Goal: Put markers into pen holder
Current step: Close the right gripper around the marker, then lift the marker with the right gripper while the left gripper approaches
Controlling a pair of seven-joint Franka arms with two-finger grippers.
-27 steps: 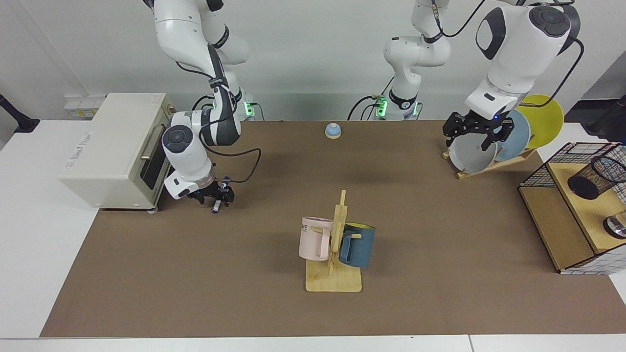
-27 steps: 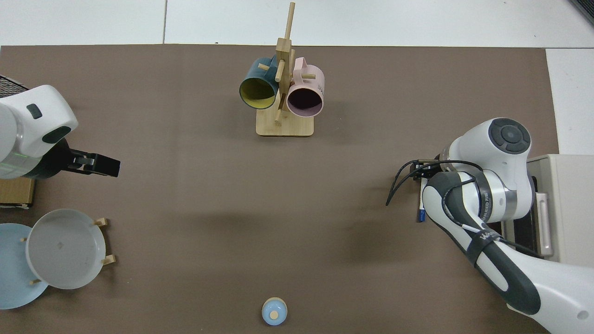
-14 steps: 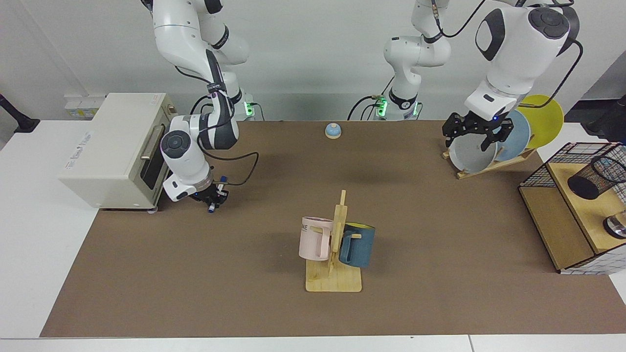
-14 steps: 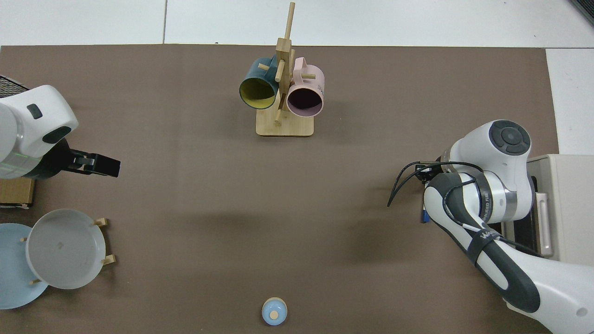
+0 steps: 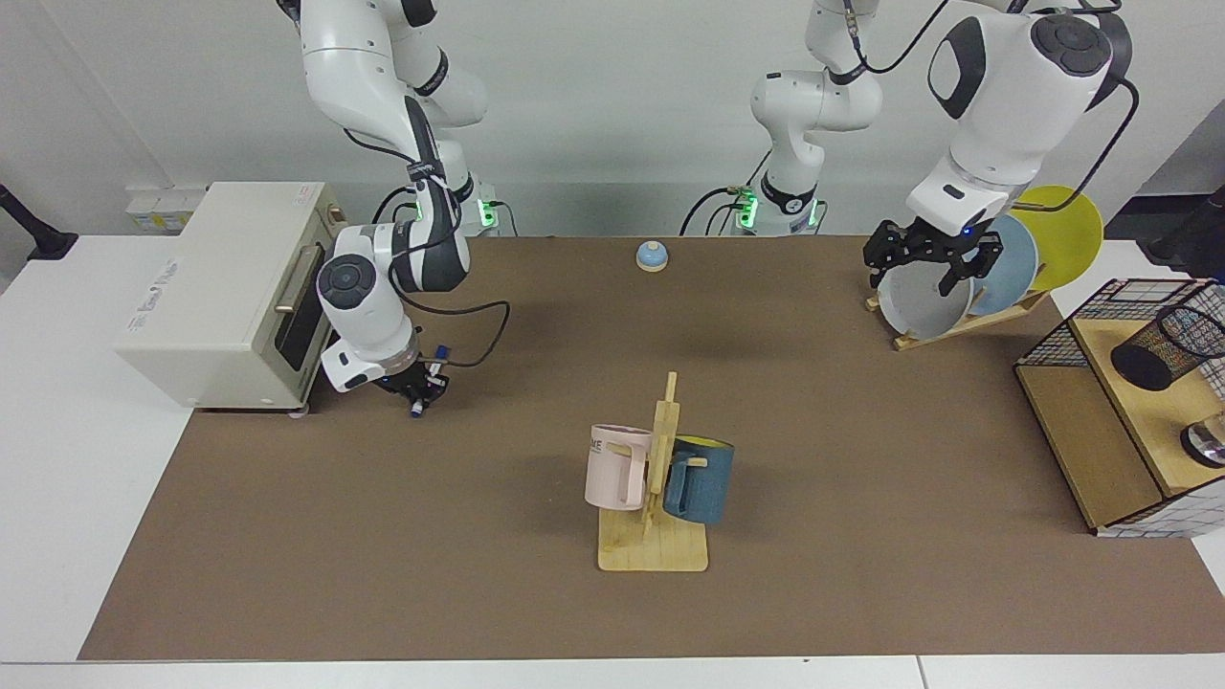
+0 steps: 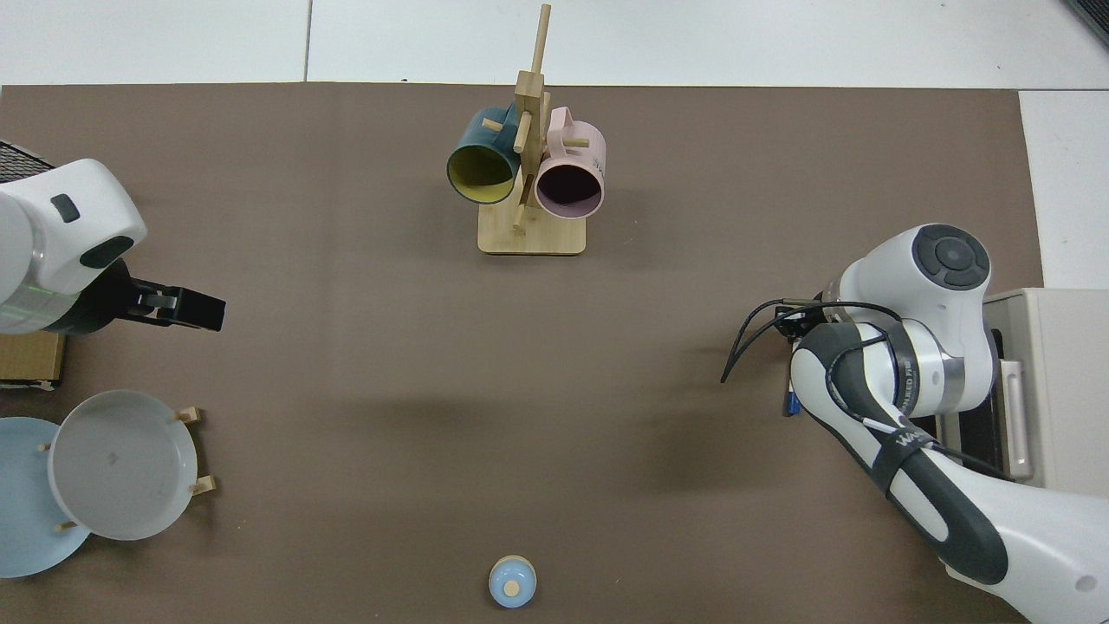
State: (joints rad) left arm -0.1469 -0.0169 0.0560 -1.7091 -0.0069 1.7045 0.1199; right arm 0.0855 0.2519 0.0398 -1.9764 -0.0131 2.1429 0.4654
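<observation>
Lifted a little since a second ago, my right gripper [image 5: 418, 388] is clamped on the marker [image 5: 428, 380], tilted, just clear of the mat beside the toaster oven [image 5: 225, 287]. Pickup looks done; carrying and dropping remain. The pen holder [image 5: 1168, 347] lies tipped on the shelf, far off at three o'clock. My left gripper [image 5: 933, 263] waits spread open by the grey plate [image 5: 921, 301].

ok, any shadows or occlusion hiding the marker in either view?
Facing view: marker shows in the right tool, soft shadow on the mat beneath. Top view: the arm covers it except a blue tip. The left tool waits by the plates.
</observation>
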